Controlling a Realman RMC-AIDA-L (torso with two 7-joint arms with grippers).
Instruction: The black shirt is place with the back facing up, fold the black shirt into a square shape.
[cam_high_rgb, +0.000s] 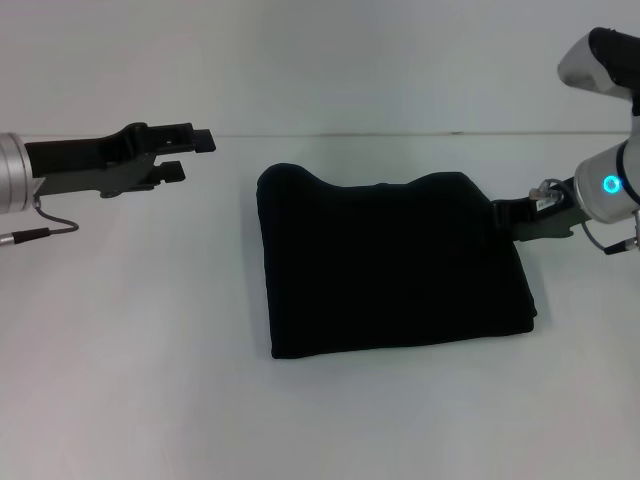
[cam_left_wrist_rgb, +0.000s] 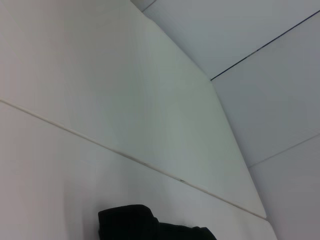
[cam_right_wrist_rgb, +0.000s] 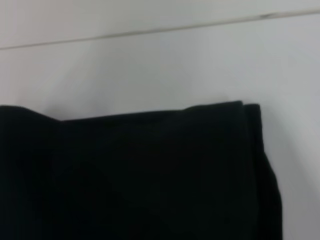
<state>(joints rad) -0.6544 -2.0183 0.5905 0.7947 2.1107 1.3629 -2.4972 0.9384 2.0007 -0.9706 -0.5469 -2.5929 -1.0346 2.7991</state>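
A large, plain matte black shirt of soft fabric (cam_high_rgb: 390, 265) lay folded into a compact, roughly square bundle on a plain white table (cam_high_rgb: 140, 380). The bundle sat near the middle of the table, a little toward the table's right side and well in from its near edge. Its far edge was wavy, rising into a rounded hump at each far corner with a shallow dip between them. The near edge and the two side edges were fairly straight, and stacked layers showed along the right side.

The left gripper (cam_high_rgb: 190, 155), a black jointed claw on a silver-cuffed arm, hung above the table's left part, well apart from the shirt. Its two fingers pointed toward the shirt with a visible gap between them and held nothing.

The right gripper (cam_high_rgb: 510, 215), black with a silver wrist bearing a glowing blue ring, sat at the shirt's far right corner, touching or just beside the fabric. Whether its fingers were parted or closed could not be told.

The left wrist view showed the far edge of the shirt (cam_left_wrist_rgb: 130, 222) on the white table (cam_left_wrist_rgb: 50, 175). The right wrist view showed the shirt's layered edge (cam_right_wrist_rgb: 150, 175) close up.
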